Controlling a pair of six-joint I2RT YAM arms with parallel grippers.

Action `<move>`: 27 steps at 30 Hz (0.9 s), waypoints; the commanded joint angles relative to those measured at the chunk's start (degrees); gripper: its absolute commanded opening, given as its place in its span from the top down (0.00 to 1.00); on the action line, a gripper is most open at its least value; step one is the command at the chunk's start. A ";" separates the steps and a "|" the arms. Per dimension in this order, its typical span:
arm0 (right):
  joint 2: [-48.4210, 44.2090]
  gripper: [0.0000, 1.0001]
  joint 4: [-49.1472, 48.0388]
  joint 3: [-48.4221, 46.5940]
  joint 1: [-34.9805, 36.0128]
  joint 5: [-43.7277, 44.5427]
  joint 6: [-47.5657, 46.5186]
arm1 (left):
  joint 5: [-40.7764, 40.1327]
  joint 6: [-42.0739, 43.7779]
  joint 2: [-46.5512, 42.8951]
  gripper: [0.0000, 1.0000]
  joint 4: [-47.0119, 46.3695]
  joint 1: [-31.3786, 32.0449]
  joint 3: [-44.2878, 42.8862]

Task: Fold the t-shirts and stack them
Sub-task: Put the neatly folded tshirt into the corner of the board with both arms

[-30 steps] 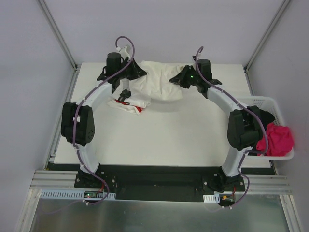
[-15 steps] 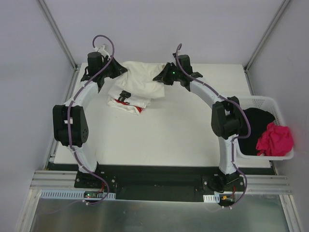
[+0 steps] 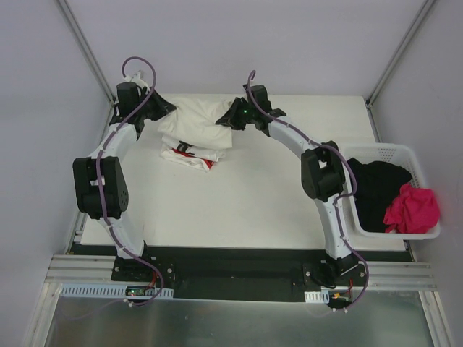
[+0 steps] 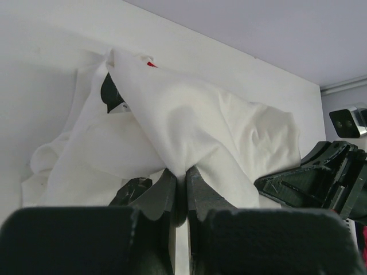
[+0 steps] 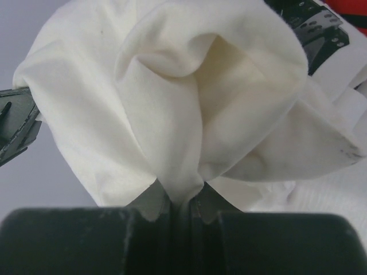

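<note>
The left tool (image 4: 180,184) and right tool (image 5: 179,201) each pinched shut on an edge of the cream t-shirt (image 3: 195,123), holding it bunched between them at the far left of the worktop (image 3: 253,195). It sat just behind and overlapping the folded red-marked t-shirt (image 3: 189,155), seemingly for stacking.

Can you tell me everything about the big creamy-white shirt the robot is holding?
The big plain cream-white cloth t-shirt is soft, wrinkly and bunched into loose folds. The left gripper pinches one part and the right gripper another, both shut on it. It hangs between them at the far left of the white table, draping over the folded white shirt with black and red print.
</note>
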State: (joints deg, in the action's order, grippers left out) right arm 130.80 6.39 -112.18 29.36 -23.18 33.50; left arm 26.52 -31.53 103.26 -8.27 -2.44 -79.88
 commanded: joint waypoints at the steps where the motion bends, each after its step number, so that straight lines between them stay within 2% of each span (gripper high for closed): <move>1: 2.26 0.99 1.16 -5.94 0.61 -0.99 2.01 | 0.28 -0.11 0.53 1.00 -5.18 -2.48 -2.21; 10: 7.36 0.99 2.13 -11.30 0.87 -1.60 3.86 | 1.60 -0.99 5.19 1.00 -6.23 -4.51 -3.36; 27: 7.45 0.99 1.87 -7.35 0.87 -3.63 2.89 | 3.45 -2.13 12.66 1.00 -9.22 -5.65 -2.21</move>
State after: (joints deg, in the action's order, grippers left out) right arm 139.33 8.01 -119.55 30.26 -24.18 36.42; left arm 30.02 -33.65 115.96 -13.04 -6.50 -80.49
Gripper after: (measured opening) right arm 0.089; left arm 0.026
